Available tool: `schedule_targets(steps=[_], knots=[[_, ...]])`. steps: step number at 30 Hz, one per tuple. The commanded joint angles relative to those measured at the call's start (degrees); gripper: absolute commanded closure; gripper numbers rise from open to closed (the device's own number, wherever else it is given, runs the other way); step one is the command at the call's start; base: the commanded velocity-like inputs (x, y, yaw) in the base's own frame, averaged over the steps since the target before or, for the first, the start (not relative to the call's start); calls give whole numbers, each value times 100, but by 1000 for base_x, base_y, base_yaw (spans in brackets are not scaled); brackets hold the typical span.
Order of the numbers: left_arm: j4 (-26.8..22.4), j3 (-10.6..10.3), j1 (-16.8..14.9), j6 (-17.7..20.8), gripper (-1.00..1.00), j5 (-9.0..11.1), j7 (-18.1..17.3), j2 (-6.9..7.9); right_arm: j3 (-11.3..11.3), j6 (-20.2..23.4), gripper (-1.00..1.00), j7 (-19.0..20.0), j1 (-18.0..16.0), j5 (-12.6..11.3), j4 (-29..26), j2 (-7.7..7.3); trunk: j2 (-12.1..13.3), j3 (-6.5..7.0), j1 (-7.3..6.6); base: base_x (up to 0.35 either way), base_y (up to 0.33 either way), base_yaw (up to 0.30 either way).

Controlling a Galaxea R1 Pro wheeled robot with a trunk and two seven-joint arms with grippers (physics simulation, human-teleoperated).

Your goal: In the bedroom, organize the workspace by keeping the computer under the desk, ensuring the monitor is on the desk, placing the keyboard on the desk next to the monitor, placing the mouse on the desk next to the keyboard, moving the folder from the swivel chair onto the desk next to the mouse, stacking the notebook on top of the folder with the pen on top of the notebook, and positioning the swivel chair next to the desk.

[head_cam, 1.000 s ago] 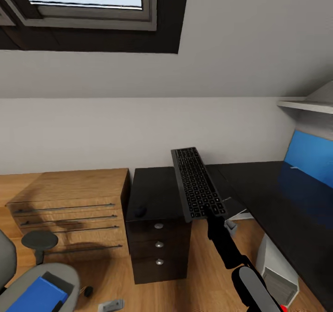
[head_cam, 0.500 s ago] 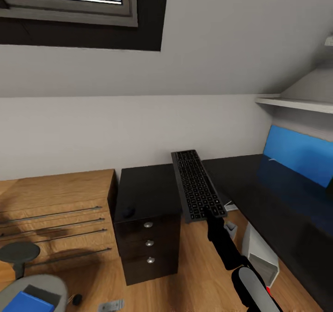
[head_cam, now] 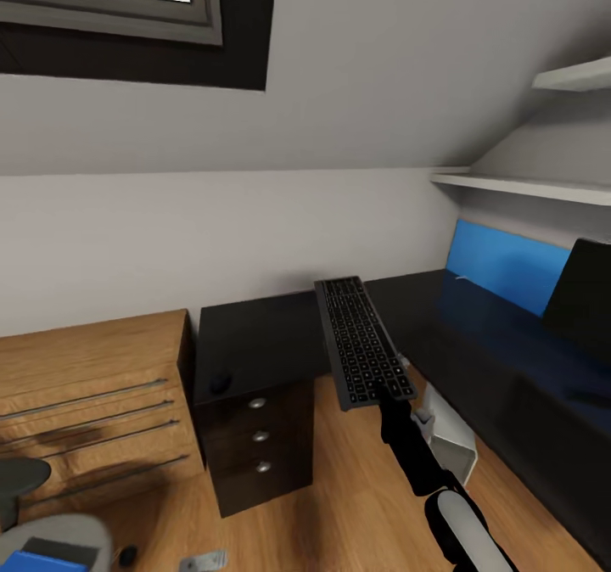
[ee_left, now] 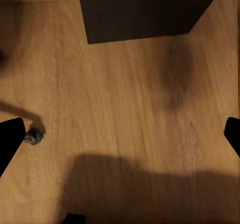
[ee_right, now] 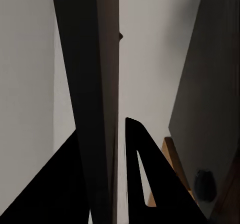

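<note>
Item one — the keyboard [head_cam: 361, 340]: my right gripper [head_cam: 383, 392] has its jaws clamped on the near short end, and I hold it lifted in the air, long side running away from me, above the gap between the desk's drawer unit [head_cam: 259, 432] and its long wing. In the right wrist view it appears edge-on [ee_right: 97, 99].

Item two — the mouse [head_cam: 221, 382]: on the desk [head_cam: 271, 343], near the front edge above the drawers.

Monitor [head_cam: 585, 296]: on the desk at far right.

Computer [head_cam: 450, 440]: on the floor under the desk.

Left gripper [ee_left: 120, 134]: jaws wide, over bare wooden floor [ee_left: 125, 114].
</note>
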Motion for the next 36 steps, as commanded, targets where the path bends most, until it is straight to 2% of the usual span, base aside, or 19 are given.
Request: schedule_targets(steps=[1,13,36], knots=[[-11,9,0,31,-100,18,10,-4,12,-6,100,46,-6,-68,19,-2,-5,-11,0,-90,80,-230],[-11,9,-1,31,-100,23,10,-4,13,-6,100,47,-6,-68,52,-5,-5,-67,0,-107,97,-230],[-11,0,-1,33,-100,25,6,-4,14,-91,100,46,-6,-60,52,-5,-5,-118,0,-27,22,-255]])
